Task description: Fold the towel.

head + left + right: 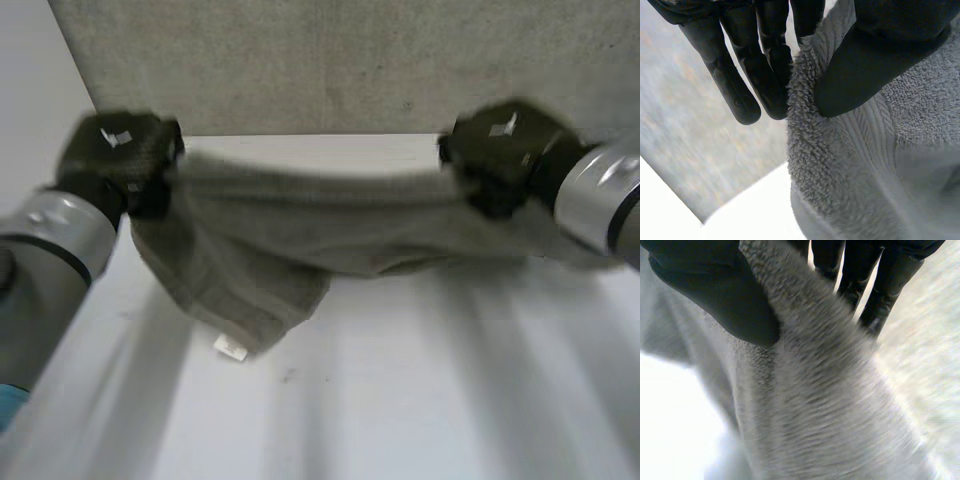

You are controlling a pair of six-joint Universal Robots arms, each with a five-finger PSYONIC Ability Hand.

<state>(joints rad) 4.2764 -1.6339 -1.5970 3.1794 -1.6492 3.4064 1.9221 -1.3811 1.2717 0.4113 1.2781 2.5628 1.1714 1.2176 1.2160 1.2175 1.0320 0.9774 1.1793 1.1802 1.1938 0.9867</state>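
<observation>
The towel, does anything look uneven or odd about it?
Yes. The towel, pinched by the left hand and right hand, hangs unevenly: the part near the left hand droops much lower, with a white tag at its tip.

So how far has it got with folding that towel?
Grasping looks done: the left hand and right hand each pinch the towel between thumb and fingers at its upper edge. In hand: it hangs stretched between them over the white table, sagging, one tagged corner drooping low. Left: no tidy fold shows yet, so folding over and laying flat remain.
</observation>
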